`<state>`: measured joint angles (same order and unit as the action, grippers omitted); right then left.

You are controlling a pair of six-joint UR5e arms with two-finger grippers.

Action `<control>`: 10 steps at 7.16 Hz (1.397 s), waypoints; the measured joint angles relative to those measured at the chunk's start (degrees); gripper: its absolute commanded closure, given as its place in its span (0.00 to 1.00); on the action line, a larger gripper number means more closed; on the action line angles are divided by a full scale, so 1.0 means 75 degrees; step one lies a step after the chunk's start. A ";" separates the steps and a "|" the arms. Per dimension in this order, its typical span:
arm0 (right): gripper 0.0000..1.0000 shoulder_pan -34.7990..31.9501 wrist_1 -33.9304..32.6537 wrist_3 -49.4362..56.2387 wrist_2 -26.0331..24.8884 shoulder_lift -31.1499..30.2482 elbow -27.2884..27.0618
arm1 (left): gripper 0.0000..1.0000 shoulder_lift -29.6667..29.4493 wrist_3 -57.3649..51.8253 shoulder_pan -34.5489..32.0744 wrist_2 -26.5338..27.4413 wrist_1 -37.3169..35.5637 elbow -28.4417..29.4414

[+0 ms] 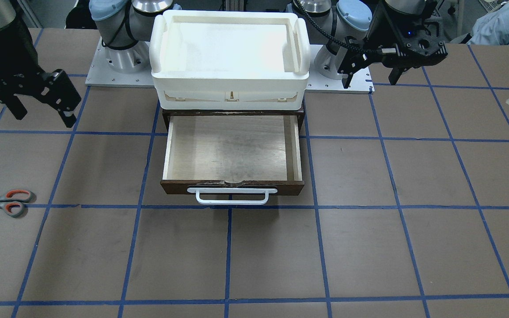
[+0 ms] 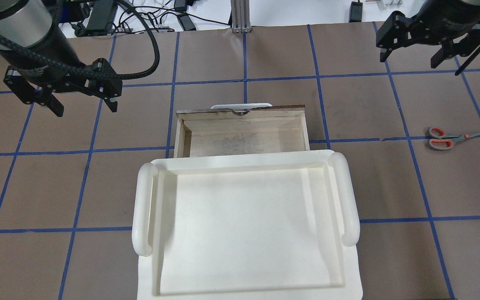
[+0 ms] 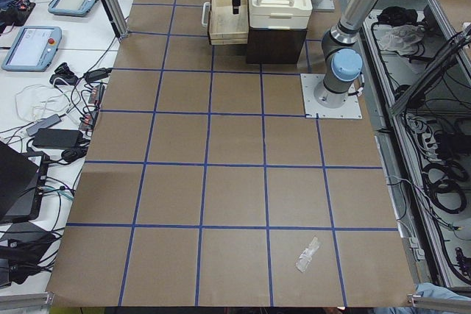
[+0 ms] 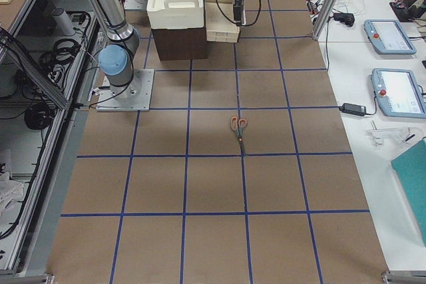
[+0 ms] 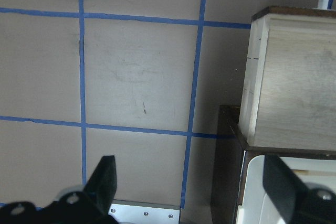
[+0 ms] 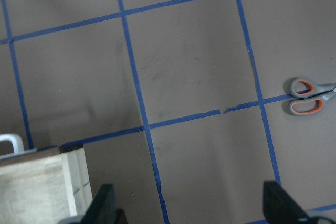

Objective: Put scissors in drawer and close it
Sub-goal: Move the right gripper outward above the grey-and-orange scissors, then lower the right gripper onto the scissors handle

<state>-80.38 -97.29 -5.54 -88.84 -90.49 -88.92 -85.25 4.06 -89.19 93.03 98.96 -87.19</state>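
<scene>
The scissors, with grey-and-orange handles, lie flat on the brown table far to the robot's right; they also show in the overhead view, the right side view and the right wrist view. The wooden drawer is pulled out and empty, its white bar handle facing away from the robot; it also shows in the overhead view. My right gripper hangs open and empty above the table, to the left of the scissors. My left gripper hangs open and empty to the left of the drawer.
A white plastic tray sits on top of the dark brown cabinet that houses the drawer. A small clear wrapper lies on the table far to the robot's left. Blue tape lines grid the table.
</scene>
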 measured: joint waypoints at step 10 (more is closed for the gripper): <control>0.00 0.3402 -0.2879 -0.5761 0.0162 0.2336 -0.1236 | 0.00 0.0099 0.0007 0.0031 -0.0006 0.0132 -0.0170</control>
<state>-54.86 -118.89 -48.75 -87.63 -72.97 -98.19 -84.51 4.12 -88.96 92.98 99.94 -88.47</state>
